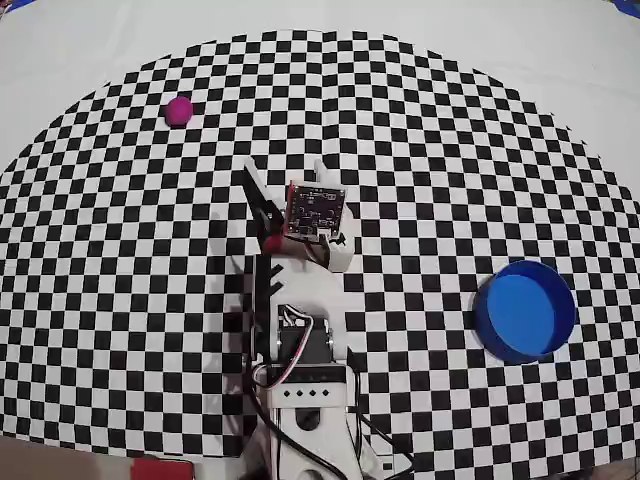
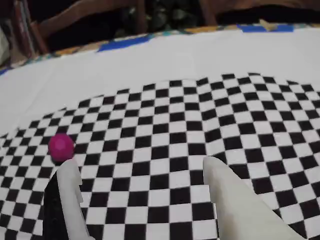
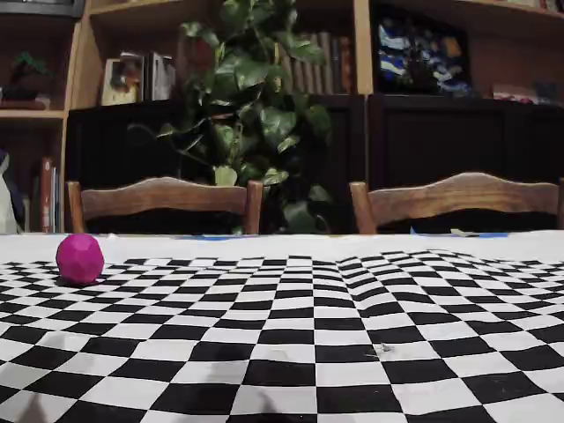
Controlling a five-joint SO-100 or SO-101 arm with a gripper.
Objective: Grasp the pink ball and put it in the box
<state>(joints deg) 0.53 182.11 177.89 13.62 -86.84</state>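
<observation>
The pink ball [image 1: 180,110] lies on the checkered cloth at the far left of the overhead view, well apart from my gripper [image 1: 286,170]. The gripper stands open near the cloth's middle, fingers pointing away from the arm's base. In the wrist view the ball [image 2: 61,146] sits just beyond the left fingertip, outside the gap of the gripper [image 2: 140,167], which holds only bare cloth. The fixed view shows the ball [image 3: 79,257] at the left and no gripper. The box [image 1: 525,310], a round blue tub, rests at the right and looks empty.
The checkered cloth [image 1: 420,150] covers a white table. The arm's base and cables [image 1: 305,410] fill the near middle, with a red piece [image 1: 150,470] at the bottom edge. Behind the table's far edge are two wooden chairs [image 3: 163,198], a plant and bookshelves.
</observation>
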